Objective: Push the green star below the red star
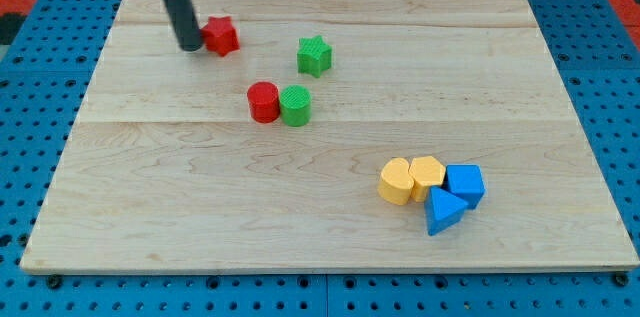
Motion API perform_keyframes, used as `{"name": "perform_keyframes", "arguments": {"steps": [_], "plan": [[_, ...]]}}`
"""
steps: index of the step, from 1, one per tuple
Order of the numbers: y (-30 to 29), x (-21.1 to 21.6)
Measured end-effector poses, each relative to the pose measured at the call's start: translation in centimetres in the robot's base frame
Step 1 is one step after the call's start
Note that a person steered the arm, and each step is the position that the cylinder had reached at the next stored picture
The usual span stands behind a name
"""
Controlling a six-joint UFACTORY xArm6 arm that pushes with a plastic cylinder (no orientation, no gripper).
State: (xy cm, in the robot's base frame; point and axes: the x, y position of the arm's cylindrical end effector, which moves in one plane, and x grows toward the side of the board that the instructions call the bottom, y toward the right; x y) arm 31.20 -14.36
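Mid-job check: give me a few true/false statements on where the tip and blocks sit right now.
1. My tip sits just left of the red star. True.
2. The green star lies directly below the red star. False: it lies to its right, slightly lower.
3. The red cylinder and green cylinder touch. True.
4. The blue blocks sit at the view's top left. False: the blue cube sits lower right.

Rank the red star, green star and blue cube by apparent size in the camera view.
1. blue cube, though it sits nearer the view's bottom, so perspective may inflate it.
2. green star and red star look alike; no ranking.
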Motion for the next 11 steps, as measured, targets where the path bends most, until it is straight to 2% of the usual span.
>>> {"name": "perform_keyframes", "arguments": {"steps": [1, 2, 3, 4, 5, 6, 7, 8, 11], "plan": [[7.6, -3.3], [13.1, -3.7], [13.8, -4.4], [15.1, -3.6], [17.3, 3.6], [14.6, 6.9], [9.7, 3.1], [9.7, -0.5], [12.2, -2.8]]}}
